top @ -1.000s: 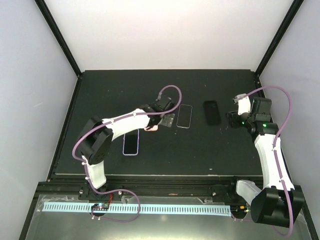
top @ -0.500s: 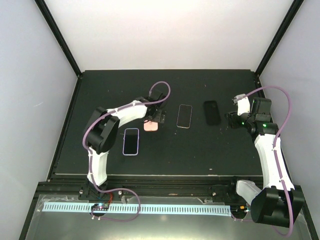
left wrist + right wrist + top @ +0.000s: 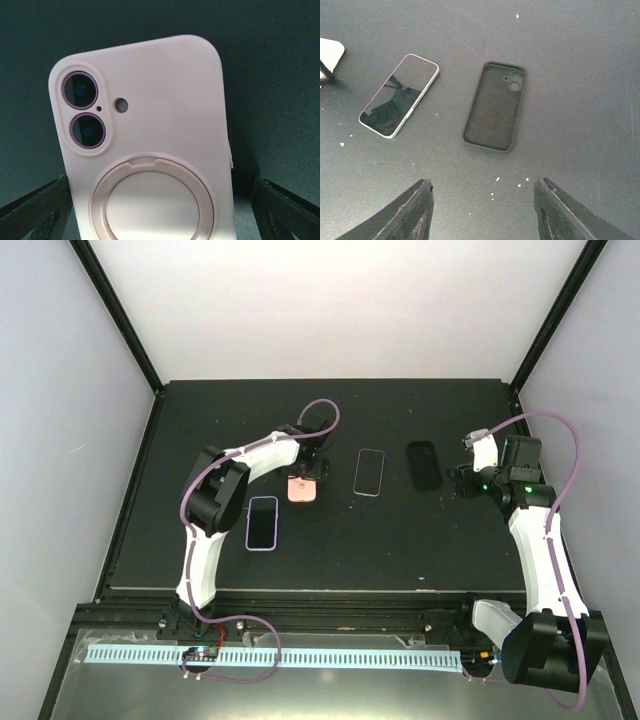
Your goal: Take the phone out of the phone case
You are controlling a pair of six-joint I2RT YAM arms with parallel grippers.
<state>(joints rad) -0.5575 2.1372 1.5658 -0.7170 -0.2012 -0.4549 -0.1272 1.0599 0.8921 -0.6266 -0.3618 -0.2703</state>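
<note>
Left tool (image 3: 159, 215), jaws wide, straddled the salmon-pink, rounded matte phone case (image 3: 145, 135) lying back-up on the dark bench (image 3: 270, 50), phone (image 3: 80, 91) still inside. Risk: closing across the sides would clamp phone and shell together.

The left arm was reached forward, its gripper (image 3: 310, 470) held at the far end of the phone case (image 3: 302, 491), fingers parted to either side of it. The right gripper (image 3: 463, 478) was held well right of the phone case, fingers spread wide.
</note>
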